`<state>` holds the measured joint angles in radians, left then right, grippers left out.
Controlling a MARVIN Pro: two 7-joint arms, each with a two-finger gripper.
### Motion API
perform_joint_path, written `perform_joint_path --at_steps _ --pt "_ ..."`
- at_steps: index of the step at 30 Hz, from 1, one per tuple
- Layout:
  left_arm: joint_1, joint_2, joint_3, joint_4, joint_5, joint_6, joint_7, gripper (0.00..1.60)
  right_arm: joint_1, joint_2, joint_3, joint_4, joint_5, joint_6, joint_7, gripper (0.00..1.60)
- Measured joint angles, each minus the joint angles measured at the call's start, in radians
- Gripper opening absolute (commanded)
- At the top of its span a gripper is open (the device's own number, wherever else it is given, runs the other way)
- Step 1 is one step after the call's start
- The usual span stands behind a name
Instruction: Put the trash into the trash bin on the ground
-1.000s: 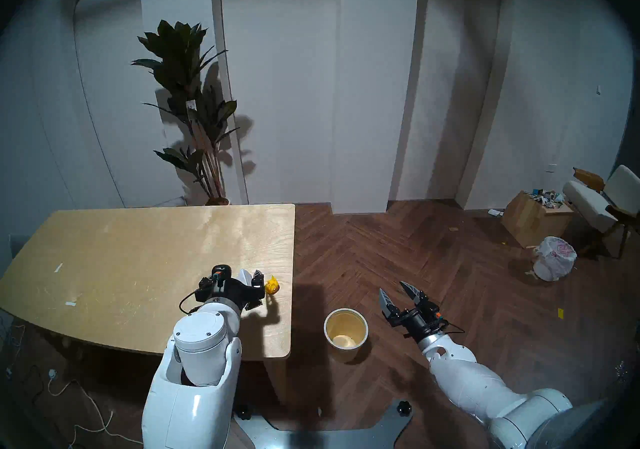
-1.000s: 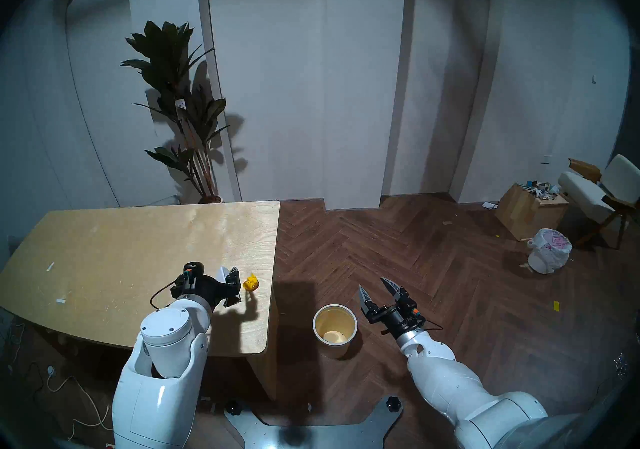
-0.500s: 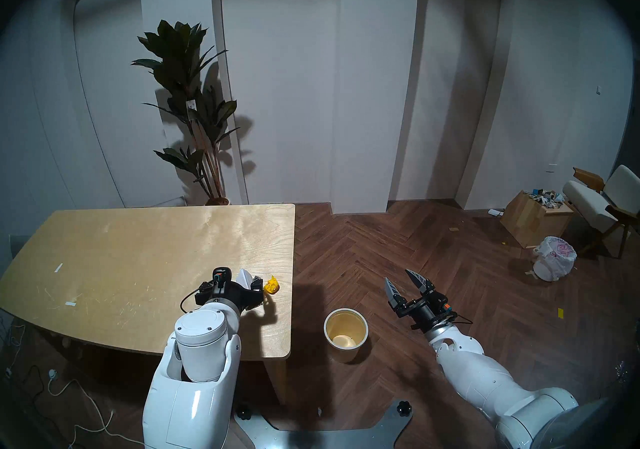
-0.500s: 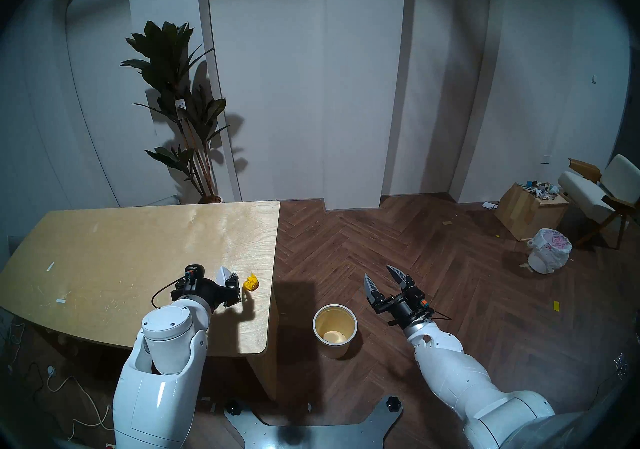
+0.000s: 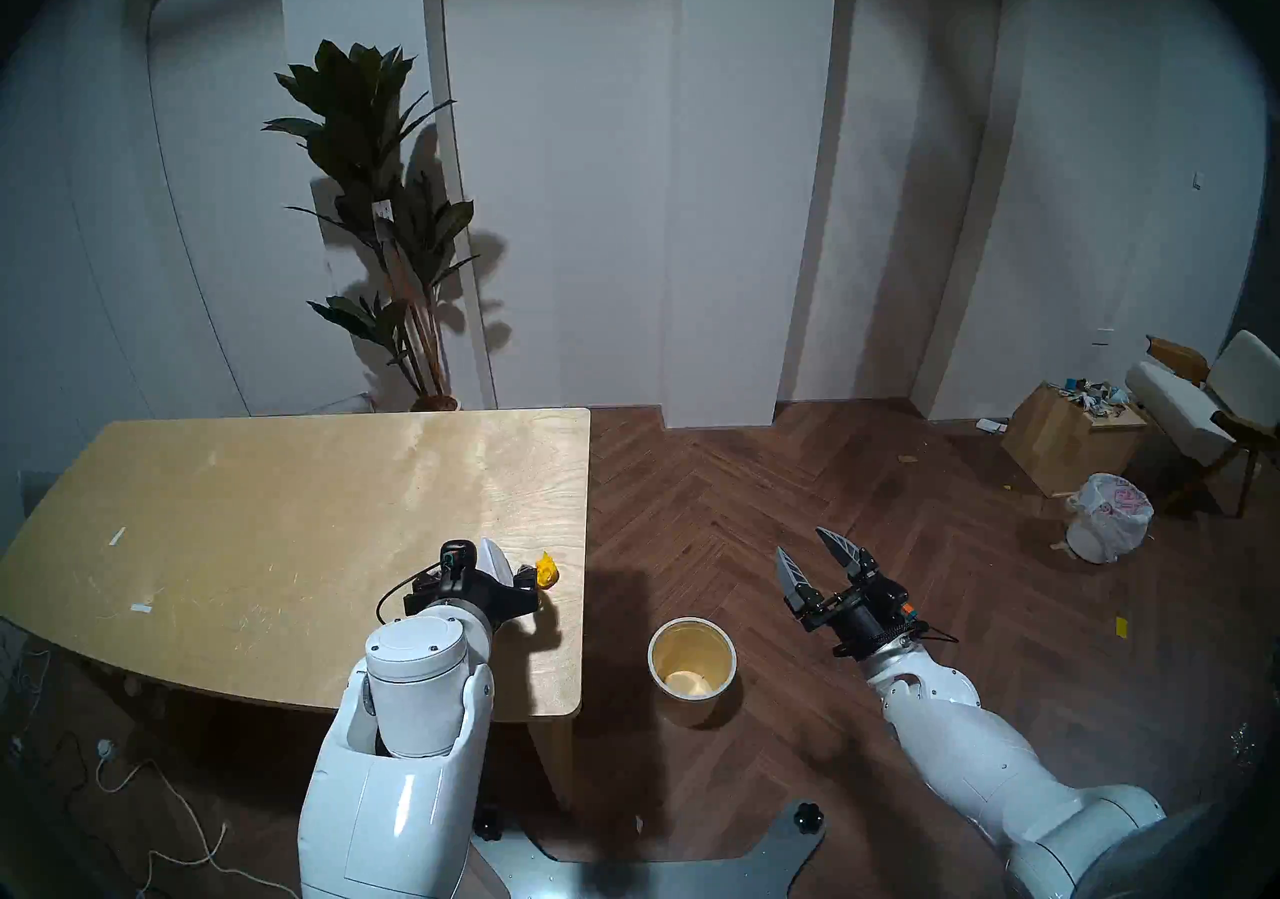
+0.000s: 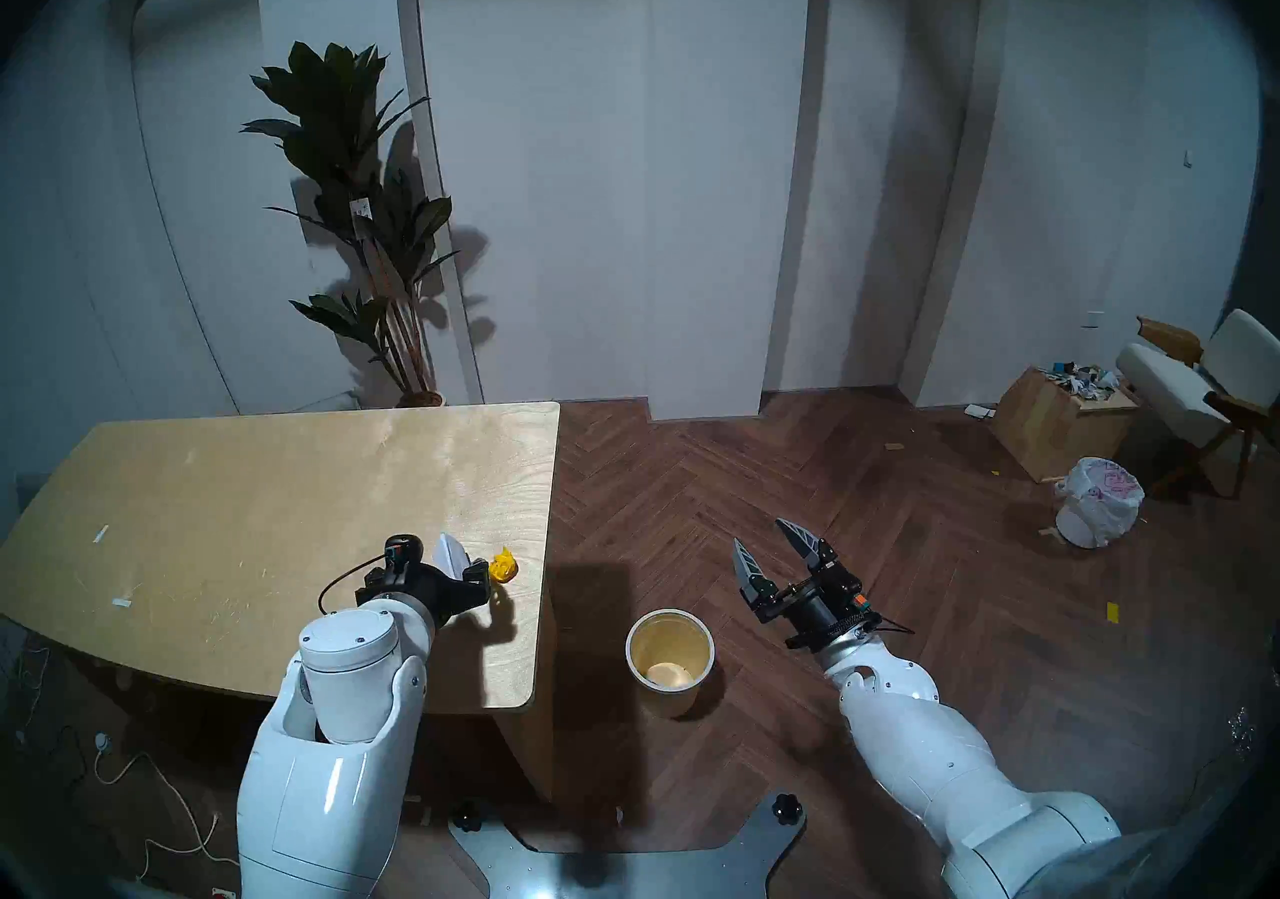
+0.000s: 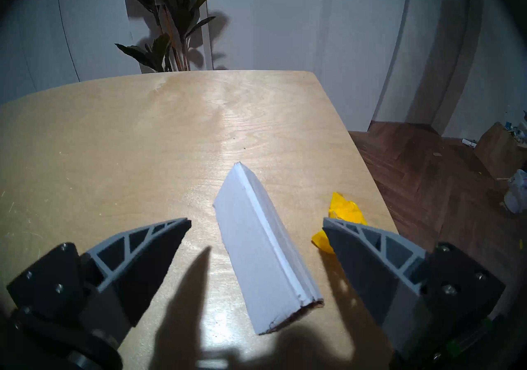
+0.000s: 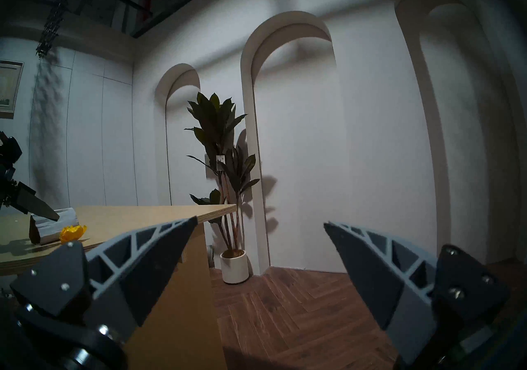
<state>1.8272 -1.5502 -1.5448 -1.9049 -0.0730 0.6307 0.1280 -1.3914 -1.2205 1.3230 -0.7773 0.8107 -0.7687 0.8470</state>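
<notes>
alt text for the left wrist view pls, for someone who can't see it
The open left gripper hovers low over a wooden table, its two fingers either side of a white triangular carton lying flat. A crumpled yellow scrap sits beside the carton, partly behind one finger, near the table's edge, with a potted plant behind.

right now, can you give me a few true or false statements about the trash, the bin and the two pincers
1. The left pincer is shut on the carton. False: its jaws are open, one on each side of the carton, which lies on the table.
2. The yellow scrap lies on the table near its right edge. True.
3. The bin stands on the table. False: it stands on the floor, right of the table.
4. The right pincer is open and empty. True.
5. The right pincer is inside the bin. False: it is off to the bin's right.
</notes>
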Motion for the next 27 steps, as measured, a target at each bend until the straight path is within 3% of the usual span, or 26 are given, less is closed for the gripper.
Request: perform_joint_path --at_steps 5,7,10,11,12,15,16,17,27 --pt "-0.009 -0.004 0.006 0.013 0.000 0.020 0.000 1.60 -0.016 0.012 0.012 -0.036 0.012 0.000 0.012 1.60" --pt "-0.013 -0.006 0.008 0.018 0.000 0.030 0.000 1.49 -0.023 0.019 0.020 -0.052 0.018 0.000 0.015 1.60" --pt "-0.018 -0.009 0.010 0.025 0.001 0.042 0.000 1.06 -0.033 0.030 0.035 -0.073 0.029 0.000 0.017 1.60" --pt "-0.020 -0.009 0.011 0.026 0.001 0.045 0.000 0.75 -0.036 0.033 0.039 -0.077 0.031 0.000 0.018 1.60" --pt "-0.022 -0.010 0.011 0.029 0.001 0.048 0.000 0.71 -0.039 0.037 0.044 -0.083 0.035 0.000 0.018 1.60" --pt "-0.028 -0.012 0.012 0.032 0.001 0.059 0.001 0.38 -0.050 0.051 0.062 -0.101 0.046 0.000 0.019 1.60" --pt "-0.031 -0.012 0.013 0.032 0.001 0.063 0.002 0.06 -0.055 0.057 0.070 -0.108 0.051 0.000 0.019 1.60" --pt "-0.033 -0.013 0.013 0.033 0.001 0.065 0.002 0.00 -0.057 0.060 0.074 -0.112 0.054 0.000 0.019 1.60" --pt "-0.059 -0.017 0.008 0.033 0.003 0.095 0.013 0.00 -0.109 0.114 0.155 -0.163 0.100 0.000 0.003 1.60"
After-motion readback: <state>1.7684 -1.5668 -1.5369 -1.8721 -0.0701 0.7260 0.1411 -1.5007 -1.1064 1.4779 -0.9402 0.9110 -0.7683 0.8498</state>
